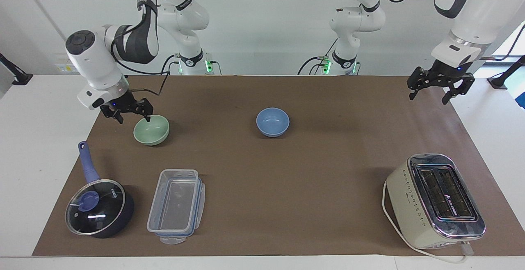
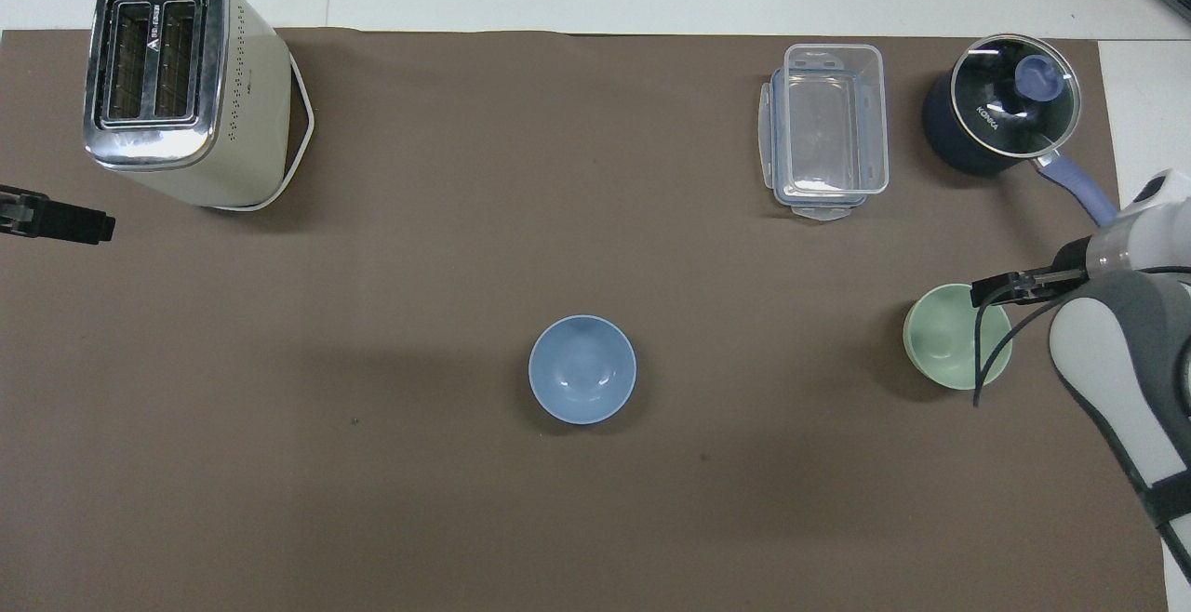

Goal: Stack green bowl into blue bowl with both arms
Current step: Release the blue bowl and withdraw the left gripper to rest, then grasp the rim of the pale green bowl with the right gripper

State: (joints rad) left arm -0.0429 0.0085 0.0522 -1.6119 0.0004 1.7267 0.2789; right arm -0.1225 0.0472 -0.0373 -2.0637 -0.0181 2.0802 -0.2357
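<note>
While the small round pale mint-green bowl sits empty toward the right arm's end, we see the right gripper spread wide well above its rim, gripping nothing. Small round periwinkle-blue bowl mid-mat. Left gripper hangs unclenched over the brown mat's edge, waiting.
</note>
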